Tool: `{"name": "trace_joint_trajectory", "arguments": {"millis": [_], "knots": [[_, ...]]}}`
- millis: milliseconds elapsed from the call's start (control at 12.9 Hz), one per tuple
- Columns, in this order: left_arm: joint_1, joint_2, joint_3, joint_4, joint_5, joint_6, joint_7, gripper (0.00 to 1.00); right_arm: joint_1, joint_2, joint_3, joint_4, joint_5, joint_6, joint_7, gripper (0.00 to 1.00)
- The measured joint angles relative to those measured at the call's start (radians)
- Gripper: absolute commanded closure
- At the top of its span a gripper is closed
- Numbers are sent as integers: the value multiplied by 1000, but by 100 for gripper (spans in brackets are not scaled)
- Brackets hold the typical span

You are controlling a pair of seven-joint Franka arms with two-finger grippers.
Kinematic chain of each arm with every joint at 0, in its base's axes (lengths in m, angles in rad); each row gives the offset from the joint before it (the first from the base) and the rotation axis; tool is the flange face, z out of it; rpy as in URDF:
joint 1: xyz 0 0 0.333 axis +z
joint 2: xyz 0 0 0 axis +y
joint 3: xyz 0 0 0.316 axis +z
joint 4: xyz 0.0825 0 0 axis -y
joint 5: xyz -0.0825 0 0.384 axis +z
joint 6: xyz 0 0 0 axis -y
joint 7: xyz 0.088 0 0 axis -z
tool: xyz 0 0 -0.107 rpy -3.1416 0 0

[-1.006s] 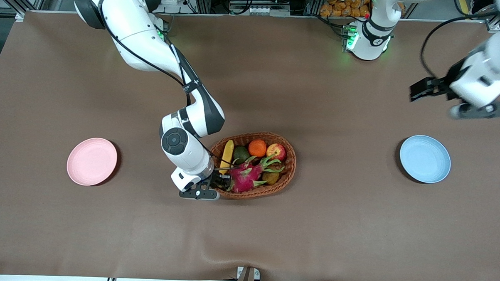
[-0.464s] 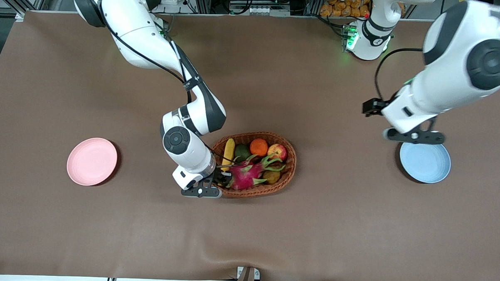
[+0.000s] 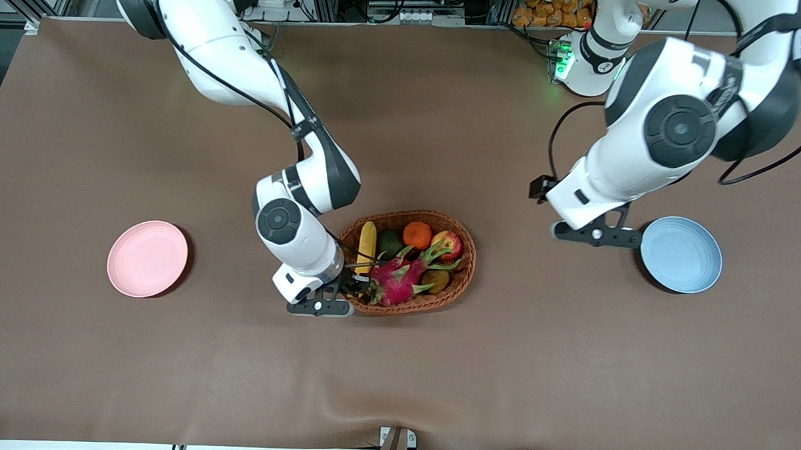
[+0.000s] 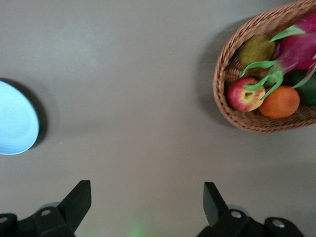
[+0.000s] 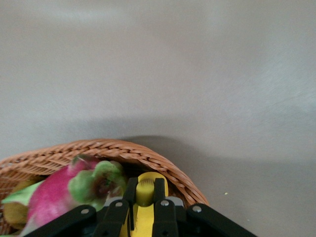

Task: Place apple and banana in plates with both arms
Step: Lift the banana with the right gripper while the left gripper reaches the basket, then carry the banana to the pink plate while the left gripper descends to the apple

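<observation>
Right gripper (image 5: 146,203) clamps my banana (image 3: 365,248) end in basket (image 3: 462,276) | long axis toward desk's robot edge | left gripper (image 4: 143,207) spread, apple (image 4: 245,95) off toward basket

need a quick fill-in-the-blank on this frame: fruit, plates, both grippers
1. The right gripper is shut on the ____.
2. The apple lies in the ____.
3. The open left gripper is over bare table between the basket and the ____ plate.
4. Both plates hold ____ fruit.

Missing words: banana; basket; blue; no
</observation>
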Motion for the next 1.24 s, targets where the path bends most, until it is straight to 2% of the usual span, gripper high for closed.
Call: {"name": "trace_joint_trajectory", "arguments": {"millis": [464, 619, 851, 1238], "knots": [[-81, 71, -1, 3, 0, 129, -112, 0, -44, -270, -40, 21, -4, -281, 0, 100], [-106, 87, -1, 6, 0, 157, -161, 0, -85, -342, -41, 19, -56, -397, -19, 100], [-140, 120, -2, 22, 0, 188, -218, 0, -135, -378, -41, 3, -168, -514, -78, 100], [-181, 178, -2, 33, 0, 285, -235, 0, -318, -388, -48, -75, -183, -516, -389, 100]]}}
